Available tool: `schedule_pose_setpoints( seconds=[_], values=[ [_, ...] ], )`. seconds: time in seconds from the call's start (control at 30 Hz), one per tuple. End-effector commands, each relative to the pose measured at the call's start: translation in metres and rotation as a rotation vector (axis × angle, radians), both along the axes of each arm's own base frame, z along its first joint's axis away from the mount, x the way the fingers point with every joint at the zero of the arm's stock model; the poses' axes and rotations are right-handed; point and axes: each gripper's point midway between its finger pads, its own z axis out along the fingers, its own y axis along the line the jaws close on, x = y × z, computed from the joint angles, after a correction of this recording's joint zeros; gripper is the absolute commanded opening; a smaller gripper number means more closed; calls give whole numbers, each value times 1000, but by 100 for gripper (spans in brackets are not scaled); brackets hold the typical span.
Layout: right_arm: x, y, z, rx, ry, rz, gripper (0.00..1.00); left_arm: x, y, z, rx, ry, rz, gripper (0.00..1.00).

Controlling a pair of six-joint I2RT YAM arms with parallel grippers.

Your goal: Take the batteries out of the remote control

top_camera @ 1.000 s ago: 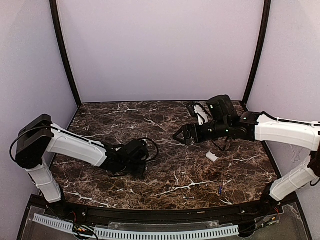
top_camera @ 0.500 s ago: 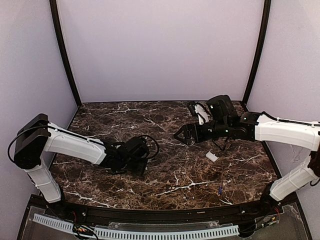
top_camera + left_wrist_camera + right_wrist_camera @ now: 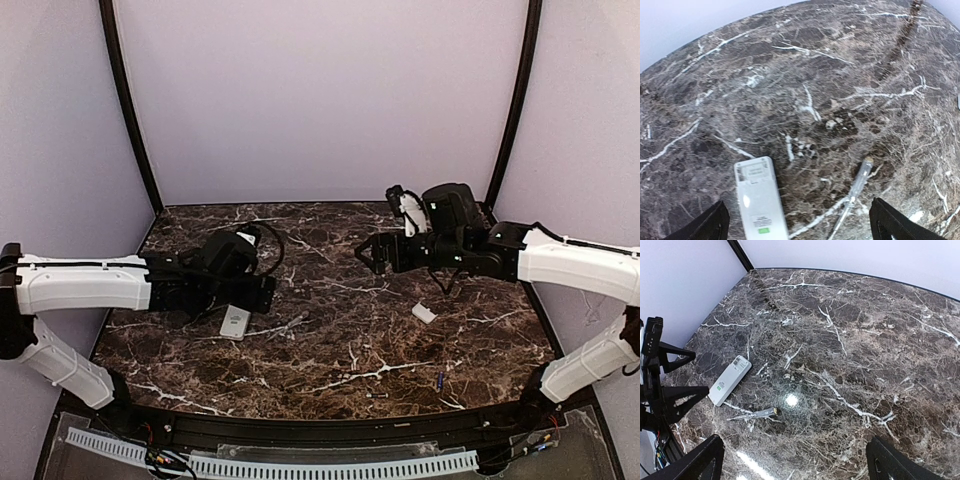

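The white remote control (image 3: 236,321) lies flat on the marble table (image 3: 330,350), left of centre. It shows in the left wrist view (image 3: 760,200) with its small display at the far end, and in the right wrist view (image 3: 730,380). My left gripper (image 3: 258,294) hovers just behind it, open and empty (image 3: 800,231). My right gripper (image 3: 366,251) is open and empty (image 3: 797,462) above the back right of the table. One dark blue battery (image 3: 440,380) lies near the front right. The small white cover piece (image 3: 424,312) lies right of centre.
A slim clear tool (image 3: 290,323) lies just right of the remote, also in the left wrist view (image 3: 856,187) and the right wrist view (image 3: 752,414). Purple walls enclose the table on three sides. My left gripper's fingers (image 3: 670,390) show at the right wrist view's left edge.
My left arm has drawn back to the left and up, uncovering the remote and the clear tool on the table. My right gripper has shifted slightly toward the back.
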Motion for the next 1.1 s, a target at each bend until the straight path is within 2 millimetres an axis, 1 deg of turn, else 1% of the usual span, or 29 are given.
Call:
schedule_pose_setpoints(
  seconds=[0.0,0.03,0.07,0.1,0.13,0.17,0.2,0.23,0.43,0.6,0.67,0.7,0.73,0.77,0.83,0.87,0.9,0.93,0.97,1.0,1.03,1.07],
  values=[
    [9,7,14,44,-82,18,99,3,43,26,77,-58,48,99],
    [10,9,14,49,-87,20,99,4,51,24,85,-60,60,99],
    [11,10,14,51,-89,22,99,3,57,30,68,-76,67,98],
    [13,11,13,49,-90,22,99,2,64,25,77,-75,75,98],
    [13,12,13,46,-90,24,99,1,68,30,65,-88,79,99],
    [14,13,12,44,-91,25,99,0,75,26,75,-87,88,99],
    [14,14,11,44,-89,30,99,0,79,30,68,-99,94,99],
    [14,13,12,45,-92,30,99,-1,84,28,80,-102,99,98],
    [13,12,11,57,-103,27,99,0,104,37,122,-154,121,98],
    [10,8,12,64,-100,39,99,7,120,42,143,-187,146,98],
    [11,3,12,64,-104,36,99,11,126,44,154,-205,155,98],
    [14,-2,13,65,-107,24,99,13,127,46,159,-220,154,99],
    [16,-9,14,68,-110,9,99,16,134,45,173,-222,170,99],
    [20,-17,14,70,-112,-9,99,18,137,48,163,-237,182,99],
    [30,-38,17,87,-116,-56,98,24,149,48,153,-252,219,98],
    [36,-50,19,100,-120,-81,99,28,155,52,136,-271,245,98],
    [41,-59,22,108,-127,-97,99,29,160,49,140,-273,259,99],
    [45,-67,24,111,-136,-114,99,34,171,52,139,-296,303,98],
    [49,-77,25,110,-143,-140,99,34,180,48,153,-300,333,98],
    [54,-88,26,107,-151,-167,99,41,192,53,144,-334,376,98],
    [59,-98,27,103,-160,-192,99,40,200,45,154,-333,392,97],
    [63,-108,27,100,-163,-219,99,45,210,51,141,-367,427,96]
  ],
)
